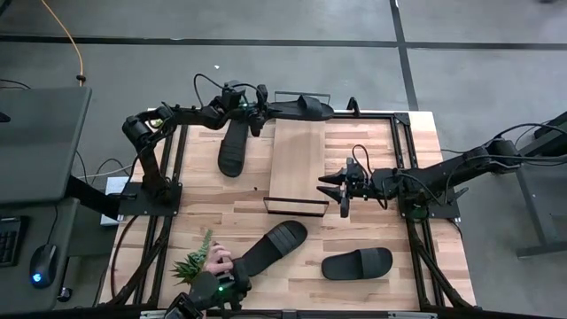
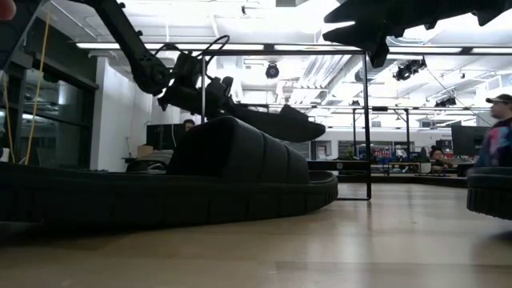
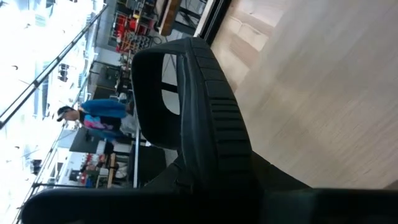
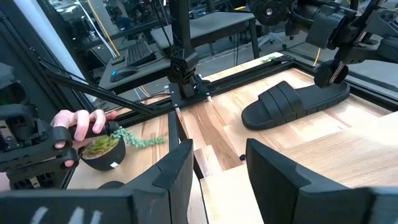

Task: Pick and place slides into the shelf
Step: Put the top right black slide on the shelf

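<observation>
My left gripper (image 1: 259, 113) is shut on one black slide (image 1: 303, 107), which hangs in the air over the table's far edge, above the shelf's far end. The shelf is a light-wood board in a black wire frame at mid-table. A second slide (image 1: 232, 147) lies flat on its sole left of the shelf. Two more slides (image 1: 275, 246) (image 1: 356, 263) lie near the front edge. My right gripper (image 1: 341, 188) stands open at the shelf's right side, with nothing between its fingers (image 4: 180, 168). My left gripper holds the slide by one end of its sole (image 3: 208, 158), the end toward the table's left. The fingers come nearly level from the left and lie along the slide. The slide (image 2: 276, 122) is lifted clear and sticks out toward the right, about level.
A person's hand (image 1: 218, 257) holds a small potted plant (image 1: 192, 262) at the near left corner, close to one slide. A black metal frame (image 1: 403, 142) borders the table. A desk with a mouse stands off the table's left.
</observation>
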Robot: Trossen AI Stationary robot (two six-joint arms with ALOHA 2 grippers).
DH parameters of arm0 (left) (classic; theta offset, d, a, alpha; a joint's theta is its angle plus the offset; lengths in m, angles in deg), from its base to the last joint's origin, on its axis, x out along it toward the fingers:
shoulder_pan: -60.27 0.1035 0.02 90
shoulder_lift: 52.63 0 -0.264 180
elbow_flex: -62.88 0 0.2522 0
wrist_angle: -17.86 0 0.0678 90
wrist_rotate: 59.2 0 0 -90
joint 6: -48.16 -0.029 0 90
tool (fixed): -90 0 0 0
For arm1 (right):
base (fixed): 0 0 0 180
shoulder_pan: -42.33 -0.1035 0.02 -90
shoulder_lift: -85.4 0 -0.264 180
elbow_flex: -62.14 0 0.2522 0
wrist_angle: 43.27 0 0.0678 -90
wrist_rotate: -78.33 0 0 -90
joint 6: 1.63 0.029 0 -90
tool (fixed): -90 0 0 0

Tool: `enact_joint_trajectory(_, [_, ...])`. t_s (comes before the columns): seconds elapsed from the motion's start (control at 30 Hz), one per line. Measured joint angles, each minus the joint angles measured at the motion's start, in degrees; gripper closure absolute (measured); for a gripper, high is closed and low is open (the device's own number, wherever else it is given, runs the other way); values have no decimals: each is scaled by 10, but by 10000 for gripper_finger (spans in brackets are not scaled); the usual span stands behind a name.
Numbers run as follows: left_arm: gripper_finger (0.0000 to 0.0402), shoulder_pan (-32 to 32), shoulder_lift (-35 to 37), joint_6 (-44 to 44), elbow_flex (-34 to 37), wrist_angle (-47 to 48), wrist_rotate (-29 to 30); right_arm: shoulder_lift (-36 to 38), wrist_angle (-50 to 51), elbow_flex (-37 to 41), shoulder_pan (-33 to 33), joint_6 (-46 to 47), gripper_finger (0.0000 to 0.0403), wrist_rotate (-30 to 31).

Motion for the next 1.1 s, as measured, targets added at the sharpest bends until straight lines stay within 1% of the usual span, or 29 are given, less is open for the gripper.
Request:
enact_joint_trajectory(0.3, [358, 1, 0, 0, 0, 0, 10, 0, 0, 0, 0, 1, 263, 1])
enact_joint_trajectory(0.5, [302, 1, 0, 44, 0, 0, 42, 0, 0, 0, 0, 1, 263, 1])
enact_joint_trajectory(0.6, [287, 2, 0, 59, 0, 3, 44, 0, 0, 0, 0, 1, 263, 1])
enact_joint_trajectory(0.83, [282, 0, 0, 103, 0, 9, 41, 0, 0, 0, 0, 2, 263, 1])
enact_joint_trajectory(0.97, [281, 0, 0, 106, 0, 27, 41, 0, 0, 0, 0, 2, 263, 1])
enact_joint_trajectory(1.1, [280, 0, -16, 106, 0, 18, 41, 0, 0, 0, 0, 2, 263, 1])
